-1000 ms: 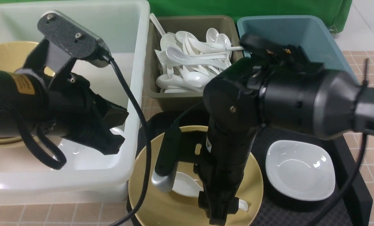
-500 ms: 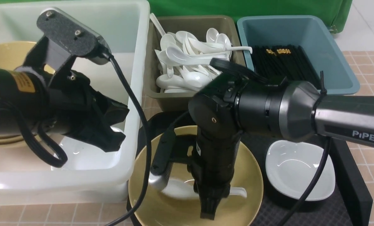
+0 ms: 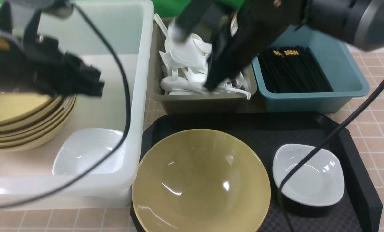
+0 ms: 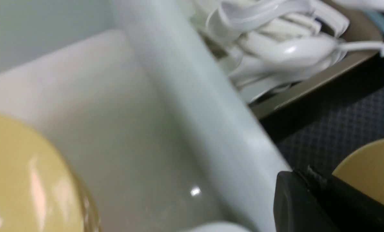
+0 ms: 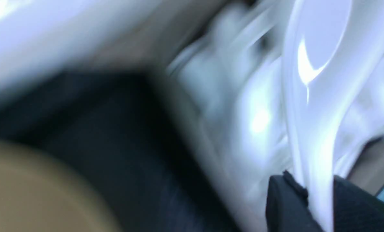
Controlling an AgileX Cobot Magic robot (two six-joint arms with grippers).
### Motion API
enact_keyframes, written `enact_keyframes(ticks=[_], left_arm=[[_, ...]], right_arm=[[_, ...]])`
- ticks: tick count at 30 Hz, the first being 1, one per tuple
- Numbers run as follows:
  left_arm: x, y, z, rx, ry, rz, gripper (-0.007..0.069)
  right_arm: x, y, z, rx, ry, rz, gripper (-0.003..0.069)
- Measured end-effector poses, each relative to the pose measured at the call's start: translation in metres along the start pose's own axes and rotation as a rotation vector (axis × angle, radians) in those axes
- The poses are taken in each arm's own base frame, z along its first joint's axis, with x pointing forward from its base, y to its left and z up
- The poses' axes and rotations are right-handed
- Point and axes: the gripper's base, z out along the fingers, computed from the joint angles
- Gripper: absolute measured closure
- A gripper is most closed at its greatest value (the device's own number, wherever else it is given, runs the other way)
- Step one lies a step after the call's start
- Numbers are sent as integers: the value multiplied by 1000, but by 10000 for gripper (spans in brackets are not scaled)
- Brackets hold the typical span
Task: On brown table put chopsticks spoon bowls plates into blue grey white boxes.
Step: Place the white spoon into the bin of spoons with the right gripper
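My right gripper (image 3: 211,85) hangs over the grey box (image 3: 195,103), shut on the handle of a white spoon (image 5: 320,64) above the pile of spoons (image 3: 185,83). In the right wrist view the handle runs down between the fingers of the right gripper (image 5: 317,185). My left gripper (image 3: 93,83) is shut and empty over the white box (image 3: 137,135); the left wrist view shows the left gripper (image 4: 309,175) beside that box's wall. A yellow bowl (image 3: 201,180) and a white plate (image 3: 308,174) sit on the black tray (image 3: 356,154). Black chopsticks (image 3: 291,69) fill the blue box (image 3: 346,80).
Inside the white box are a stack of yellow bowls (image 3: 21,122) and a white plate (image 3: 88,151). The left arm's cable (image 3: 127,96) loops across that box's front. The brown table (image 3: 379,106) shows at the right. A green cloth (image 3: 169,8) hangs behind the boxes.
The right gripper shut on the spoon in the yellow bowl, lifted it out and carried it back over the grey box. The left arm rose and drew back to the left.
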Motion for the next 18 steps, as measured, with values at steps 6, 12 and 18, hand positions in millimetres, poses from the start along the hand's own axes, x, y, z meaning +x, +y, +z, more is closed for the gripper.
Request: enact_keyframes(ticks=[6,12,18], left_arm=[[-28,0,16,98,0,0,623],[-28,1,41,173,96,-24,623],[-30,2,54,213,164,-22,623]], right_arm=[[-13,-29,25,94,-292,181,484],[-6,-47,67,114,-356,315,370],[-15,-57,41,117,-219,320,95]])
